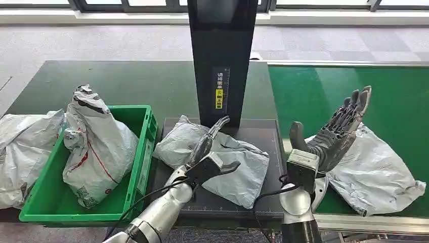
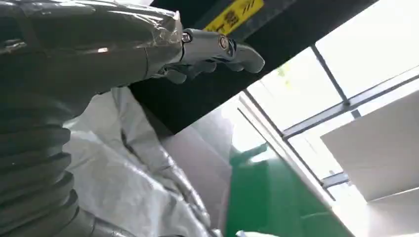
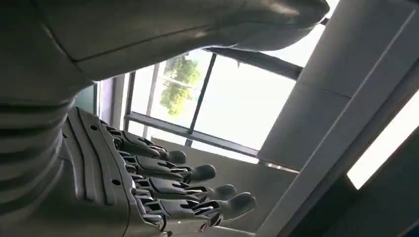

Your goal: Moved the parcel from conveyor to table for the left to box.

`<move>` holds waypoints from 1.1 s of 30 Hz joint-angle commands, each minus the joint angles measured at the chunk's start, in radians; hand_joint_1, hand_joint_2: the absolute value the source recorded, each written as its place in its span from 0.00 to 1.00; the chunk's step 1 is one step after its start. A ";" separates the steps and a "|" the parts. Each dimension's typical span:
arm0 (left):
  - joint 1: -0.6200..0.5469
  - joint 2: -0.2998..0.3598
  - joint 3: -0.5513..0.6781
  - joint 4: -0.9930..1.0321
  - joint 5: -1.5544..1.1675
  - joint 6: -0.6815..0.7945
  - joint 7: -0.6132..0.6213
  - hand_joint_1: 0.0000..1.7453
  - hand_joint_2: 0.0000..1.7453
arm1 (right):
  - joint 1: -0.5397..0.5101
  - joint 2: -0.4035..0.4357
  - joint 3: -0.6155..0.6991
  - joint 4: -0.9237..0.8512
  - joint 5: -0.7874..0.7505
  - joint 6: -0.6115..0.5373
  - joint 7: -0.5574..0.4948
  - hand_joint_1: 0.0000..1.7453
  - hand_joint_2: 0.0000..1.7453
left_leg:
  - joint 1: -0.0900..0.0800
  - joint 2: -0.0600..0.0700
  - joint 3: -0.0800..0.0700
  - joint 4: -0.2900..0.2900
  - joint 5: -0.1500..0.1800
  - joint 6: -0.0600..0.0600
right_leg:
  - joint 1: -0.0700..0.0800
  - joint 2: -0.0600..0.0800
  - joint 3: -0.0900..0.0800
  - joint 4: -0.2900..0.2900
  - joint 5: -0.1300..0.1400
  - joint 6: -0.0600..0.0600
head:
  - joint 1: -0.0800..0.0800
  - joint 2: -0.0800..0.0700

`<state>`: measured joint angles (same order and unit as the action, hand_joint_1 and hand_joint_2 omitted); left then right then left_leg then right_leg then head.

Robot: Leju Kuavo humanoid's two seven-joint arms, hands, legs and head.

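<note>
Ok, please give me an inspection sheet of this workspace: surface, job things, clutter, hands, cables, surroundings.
Surface: dark table; black platform under a black column; green conveyor.
Job's things: one grey parcel on the platform, one conveyor parcel, one binned parcel in the green bin.
Clutter: another bag beside the bin.
Hands: left hand over the platform parcel, grip unclear; right hand raised, empty.
Cables: black cable along the left arm.
Surroundings: windows.

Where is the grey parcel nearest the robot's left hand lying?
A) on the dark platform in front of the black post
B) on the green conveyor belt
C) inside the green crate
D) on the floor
A: the parcel lies flat on the dark platform at the black post's foot, under the left hand.
</note>
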<state>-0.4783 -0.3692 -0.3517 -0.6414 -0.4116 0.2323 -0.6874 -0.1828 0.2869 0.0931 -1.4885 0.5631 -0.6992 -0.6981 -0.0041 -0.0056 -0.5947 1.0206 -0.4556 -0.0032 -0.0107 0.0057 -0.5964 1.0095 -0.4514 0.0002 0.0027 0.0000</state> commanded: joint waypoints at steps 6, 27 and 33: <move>-0.108 0.021 -0.127 0.251 -0.109 0.074 0.087 0.00 1.00 | 0.020 0.044 -0.073 -0.051 -0.011 0.001 0.000 0.00 1.00 | 0.001 0.000 0.001 -0.002 0.000 -0.001 | 0.001 -0.002 0.002 -0.002 0.000 0.000 | 0.000 0.000; -0.116 0.042 -0.289 0.357 -0.379 -0.025 0.341 1.00 1.00 | 0.012 0.031 -0.072 -0.039 -0.048 0.001 0.000 0.00 1.00 | 0.001 0.001 0.001 -0.001 0.000 -0.001 | 0.001 0.000 0.002 -0.001 0.000 0.000 | 0.000 0.000; -0.111 0.050 -0.301 0.360 -0.419 -0.037 0.383 1.00 1.00 | 0.009 0.023 -0.071 -0.028 -0.066 0.001 0.000 0.00 1.00 | 0.001 0.003 0.004 -0.004 0.000 -0.001 | 0.001 0.002 0.005 -0.004 0.001 0.000 | 0.000 0.000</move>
<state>-0.5805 -0.3662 -0.5680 -0.3651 -0.7934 0.2281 -0.3430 -0.1729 0.2861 0.0675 -1.5461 0.5112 -0.6992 -0.6977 -0.0038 -0.0059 -0.5940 1.0203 -0.4555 -0.0031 -0.0105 0.0051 -0.5940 1.0095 -0.4517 0.0002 0.0027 0.0000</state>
